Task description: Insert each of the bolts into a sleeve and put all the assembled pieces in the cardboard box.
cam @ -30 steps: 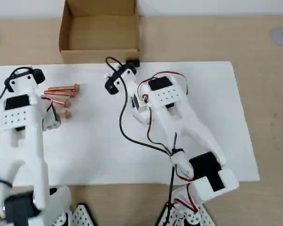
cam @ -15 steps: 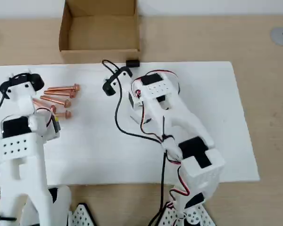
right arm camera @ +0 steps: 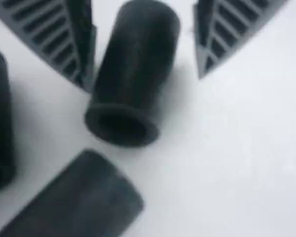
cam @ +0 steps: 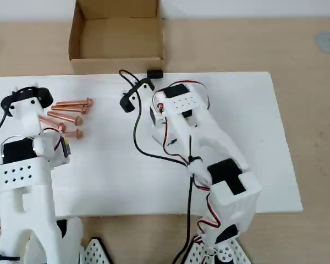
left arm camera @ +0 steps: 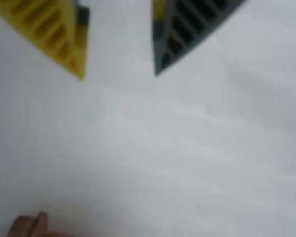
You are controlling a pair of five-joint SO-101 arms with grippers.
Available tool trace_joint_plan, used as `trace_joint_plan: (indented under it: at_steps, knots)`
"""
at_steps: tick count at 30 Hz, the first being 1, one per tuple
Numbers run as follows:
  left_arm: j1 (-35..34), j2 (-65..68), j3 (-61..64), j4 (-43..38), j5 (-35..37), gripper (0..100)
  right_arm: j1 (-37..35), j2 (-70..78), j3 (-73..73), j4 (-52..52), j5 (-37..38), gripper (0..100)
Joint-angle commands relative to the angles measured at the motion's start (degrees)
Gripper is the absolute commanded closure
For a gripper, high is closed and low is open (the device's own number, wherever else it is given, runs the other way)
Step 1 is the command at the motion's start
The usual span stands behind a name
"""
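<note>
— While checking the left gripper [left arm camera: 118,49]: spread or closed?
— Spread, with nothing between the fingers. Hanging over bare white sheet [left arm camera: 197,148], with a copper bolt head [left arm camera: 28,226] near, clear of both fingers.

— And the right gripper [right arm camera: 144,79]?
— Spread too, straddling a black sleeve [right arm camera: 133,74]. Lying on its side on the sheet, open end pointing away from the fingertips. Tight against or just beside one finger; cannot tell which. Clear gap to the other finger.

— Other sleeves?
— Second sleeve [right arm camera: 74,202] and third sleeve [right arm camera: 0,133], both just beside the straddled one and outside the fingers.

— Rest of the bolts?
— From above, loose cluster of bolts [cam: 66,116] on the sheet, just ahead of the left gripper, toward the box [cam: 118,65]. Box beyond both grippers, well apart from each.
</note>
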Motion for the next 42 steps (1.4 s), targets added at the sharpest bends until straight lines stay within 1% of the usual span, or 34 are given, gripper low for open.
trace_joint_plan:
  at_steps: [1, 4, 10, 13, 20, 21, 23, 25, 28, 31, 32, 37, 42]
  knots:
    - [0.35, -1.45, -0.62, 0.26, -0.26, 90, 0.04, -0.66, -3.65, 1.85, -0.53, 90.9]
    - [0.26, -1.54, -0.62, 0.35, -0.26, 90, 0.04, -0.66, -5.32, 2.73, -2.02, 98.8]
    - [0.0, -1.54, -0.62, 0.44, -1.05, 90, 0.04, -0.66, -8.84, 4.92, -2.9, 98.7]
    - [0.0, -1.54, -1.58, 2.02, -1.32, 90, 0.04, -0.66, -11.12, 7.03, -2.9, 98.7]
    - [0.0, -0.84, -4.92, 2.29, -2.2, 90, -0.31, -2.15, -22.02, 15.74, -4.13, 98.7]
    - [0.09, -0.75, -4.57, 1.93, -4.57, 90, -0.4, -3.56, -23.96, 17.14, -4.13, 98.7]
    - [0.09, -0.04, -4.04, 0.44, -12.48, 90, -0.4, -7.08, -27.12, 19.16, -3.78, 98.7]
    - [0.0, 1.1, -3.52, -0.09, -23.12, 90, -0.4, -10.77, -29.49, 21.45, -3.69, 98.7]
    - [0.0, 2.77, -3.16, 1.67, -38.51, 90, -0.4, -14.37, -29.85, 23.91, -3.69, 98.7]
    - [0.0, 4.18, -1.85, 1.76, -51.25, 90, -0.4, -17.01, -28.44, 25.23, -3.6, 98.7]
    - [0.0, 4.62, -1.76, 0.79, -53.71, 90, -0.4, -18.07, -27.74, 25.32, -3.52, 98.7]
    - [0.0, 5.85, -3.6, -2.64, -59.43, 90, -0.13, -23.87, -23.25, 25.32, -2.81, 98.7]
    - [0.35, 5.85, -7.56, -3.25, -59.96, 90, -0.04, -28.97, -16.13, 24.88, -2.81, 98.7]
